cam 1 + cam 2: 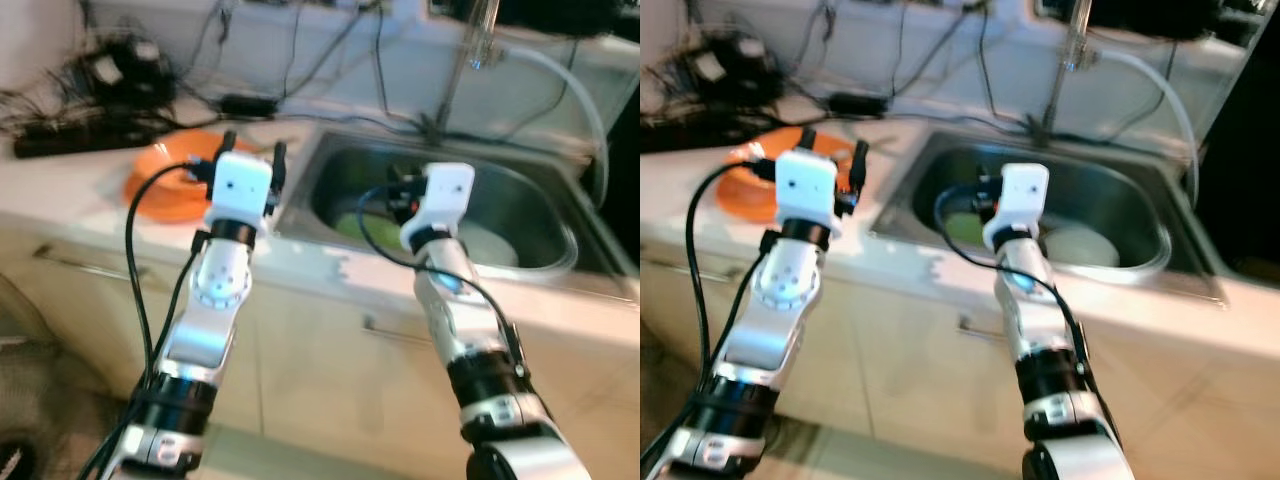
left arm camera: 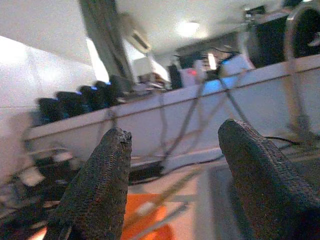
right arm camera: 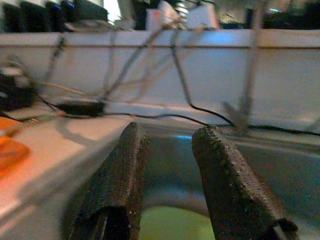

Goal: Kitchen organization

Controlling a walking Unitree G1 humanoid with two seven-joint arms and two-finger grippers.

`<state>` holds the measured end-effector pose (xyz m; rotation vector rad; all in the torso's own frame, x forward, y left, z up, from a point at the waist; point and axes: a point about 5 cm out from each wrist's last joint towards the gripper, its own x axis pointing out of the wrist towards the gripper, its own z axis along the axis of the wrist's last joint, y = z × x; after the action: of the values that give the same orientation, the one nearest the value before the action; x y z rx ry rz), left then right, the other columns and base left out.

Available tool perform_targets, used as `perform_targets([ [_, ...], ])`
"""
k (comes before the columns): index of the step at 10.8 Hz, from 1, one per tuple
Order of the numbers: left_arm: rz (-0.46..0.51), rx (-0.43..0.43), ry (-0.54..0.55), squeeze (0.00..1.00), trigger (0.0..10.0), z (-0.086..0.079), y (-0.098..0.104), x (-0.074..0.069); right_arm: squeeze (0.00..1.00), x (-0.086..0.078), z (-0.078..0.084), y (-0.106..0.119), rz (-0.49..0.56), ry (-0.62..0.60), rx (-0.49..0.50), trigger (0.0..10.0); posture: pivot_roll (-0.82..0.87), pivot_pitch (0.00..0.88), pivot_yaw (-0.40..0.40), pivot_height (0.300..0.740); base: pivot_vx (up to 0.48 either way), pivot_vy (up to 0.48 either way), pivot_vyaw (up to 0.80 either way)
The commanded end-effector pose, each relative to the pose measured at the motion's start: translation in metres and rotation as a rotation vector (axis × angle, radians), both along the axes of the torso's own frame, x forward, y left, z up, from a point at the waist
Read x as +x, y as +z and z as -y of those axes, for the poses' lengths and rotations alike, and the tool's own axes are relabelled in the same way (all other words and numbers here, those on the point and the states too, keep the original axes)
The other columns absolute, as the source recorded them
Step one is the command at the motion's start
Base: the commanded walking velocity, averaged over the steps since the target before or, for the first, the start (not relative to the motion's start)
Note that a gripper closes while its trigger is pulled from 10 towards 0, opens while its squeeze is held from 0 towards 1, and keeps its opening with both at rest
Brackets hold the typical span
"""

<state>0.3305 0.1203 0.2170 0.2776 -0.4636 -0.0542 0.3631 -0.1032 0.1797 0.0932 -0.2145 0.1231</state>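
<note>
A steel sink (image 1: 545, 215) is set into the pale counter; a green dish (image 1: 357, 226) and a white plate (image 1: 492, 246) lie in it. An orange dish (image 1: 160, 187) rests on the counter left of the sink. My left gripper (image 1: 253, 150) is raised over the counter between the orange dish and the sink's left rim, open and holding nothing; the left wrist view shows its fingers (image 2: 107, 165) wide apart. My right gripper (image 1: 400, 186) hovers over the sink's near edge above the green dish (image 3: 175, 225), open, with nothing between its fingers (image 3: 220, 165).
A faucet (image 1: 468, 55) and a grey hose (image 1: 575, 85) rise behind the sink. Black cables and a power strip (image 1: 70, 138) clutter the counter's back left. Cabinet fronts with a handle (image 1: 395, 332) lie below the counter edge.
</note>
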Motion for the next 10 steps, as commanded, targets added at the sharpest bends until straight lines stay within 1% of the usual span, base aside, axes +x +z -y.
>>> perform_targets([
  [1, -0.018, 0.01, -0.004, 0.0, 10.0, 0.0005, -0.0017, 0.0014, 0.0, 0.0019, 0.0046, 0.0006, -0.011, -0.019, -0.005, 10.0, 0.13, 0.03, -0.068, 0.74, 0.0, 0.0, 0.0],
  [3, -0.028, 0.015, -0.008, 0.0, 10.0, 0.001, -0.0029, 0.0018, 0.0, 0.0015, 0.0036, -0.0004, -0.016, -0.014, -0.004, 10.0, 0.14, 0.035, -0.067, 0.74, 0.0, 0.0, 0.6],
  [4, -0.033, 0.008, -0.015, 0.0, 10.0, 0.0024, -0.0039, 0.002, 0.0, 0.0016, 0.003, -0.001, -0.022, -0.01, 0.008, 10.0, 0.14, 0.037, -0.066, 0.74, 0.0, 0.0, 0.0],
  [7, -0.032, -0.002, -0.023, 0.0, 10.0, 0.0037, -0.0023, 0.0017, 0.0, 0.002, 0.0037, -0.003, -0.037, -0.03, -0.01, 10.0, 0.14, 0.037, -0.065, 0.74, 0.0, 0.0, 0.0],
  [8, -0.041, 0.012, -0.03, 0.0, 10.0, 0.0053, -0.0037, 0.002, 0.0, 0.0019, 0.0041, -0.0033, -0.039, -0.032, -0.007, 10.0, 0.14, 0.038, -0.065, 0.74, 0.0, 0.0, 0.6],
  [9, -0.041, 0.008, -0.033, 0.0, 10.0, 0.006, -0.0039, 0.0018, 0.0, 0.0017, 0.0038, -0.0034, -0.041, -0.029, -0.006, 10.0, 0.14, 0.039, -0.066, 0.74, 0.0, 0.0, 0.6],
  [10, -0.045, 0.013, -0.034, 0.0, 10.0, 0.0069, -0.0045, 0.0019, 0.0, 0.0017, 0.0037, -0.0036, -0.042, -0.025, 0.001, 10.0, 0.14, 0.04, -0.068, 0.74, 0.0, 0.0, 0.0],
])
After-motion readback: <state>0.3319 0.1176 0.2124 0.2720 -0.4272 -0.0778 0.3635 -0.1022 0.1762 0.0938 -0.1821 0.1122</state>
